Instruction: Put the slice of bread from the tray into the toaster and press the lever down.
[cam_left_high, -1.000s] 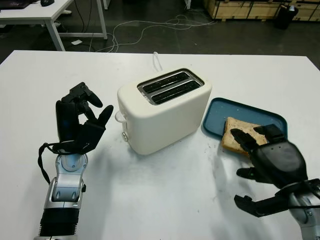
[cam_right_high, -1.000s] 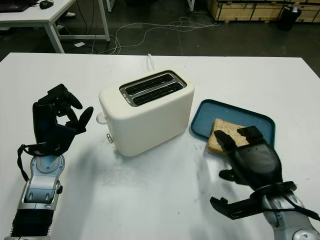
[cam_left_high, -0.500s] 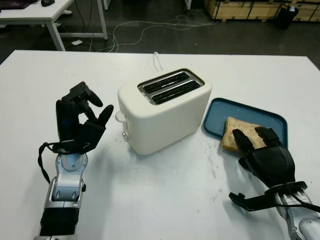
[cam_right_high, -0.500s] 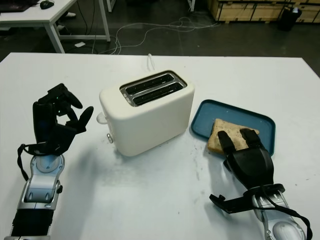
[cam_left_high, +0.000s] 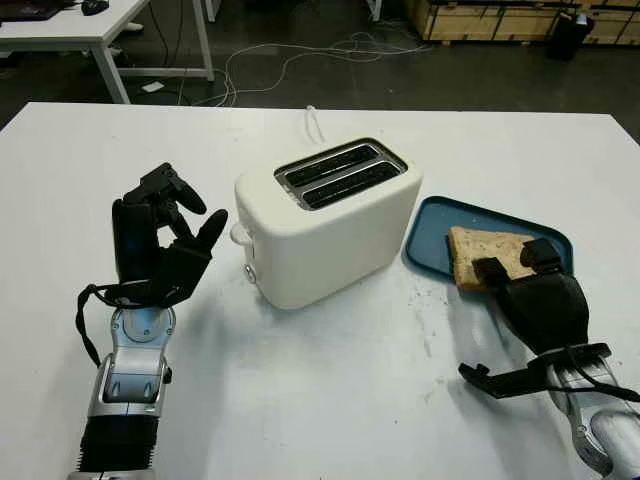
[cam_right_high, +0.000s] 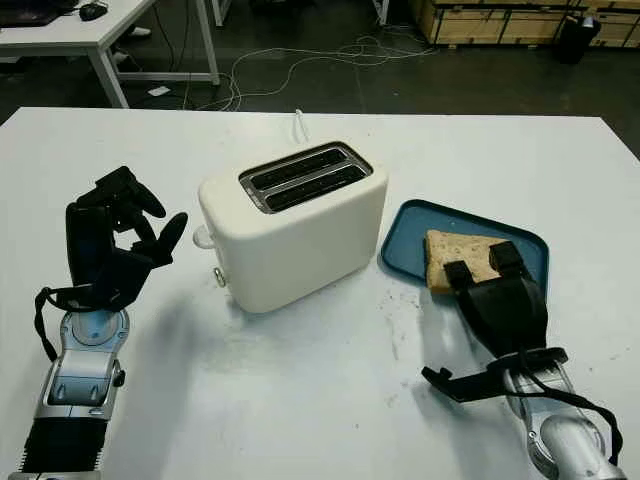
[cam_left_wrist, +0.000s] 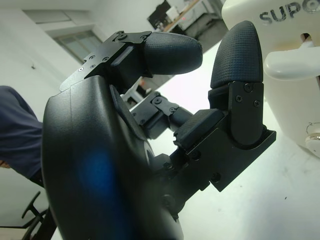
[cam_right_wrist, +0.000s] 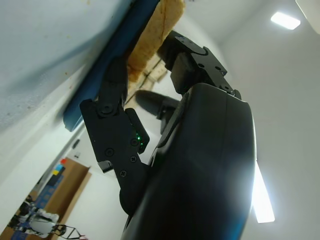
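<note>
White table (cam_left_high: 330, 400) takes up most of the scene. The cream toaster (cam_left_high: 325, 220) sits dead centre, both slots empty, lever (cam_left_high: 240, 233) at its 9 o'clock end. At its 3 o'clock is the blue tray (cam_left_high: 437, 232), bread (cam_left_high: 485, 255) on it. Right hand (cam_left_high: 530, 290) has fingers closing on the bread's near edge. Left hand (cam_left_high: 158, 245), at the toaster's 9 o'clock, is raised, fingers curled, holding nothing.

Slice of bread (cam_left_high: 487, 251), brown and speckled, laid flat at the near-left part of the blue tray (cam_left_high: 505, 224), cream two-slot toaster (cam_left_high: 328, 218) stood upright just left of the tray, slots empty, lever (cam_left_high: 240, 233) seen raised on its left end
</note>
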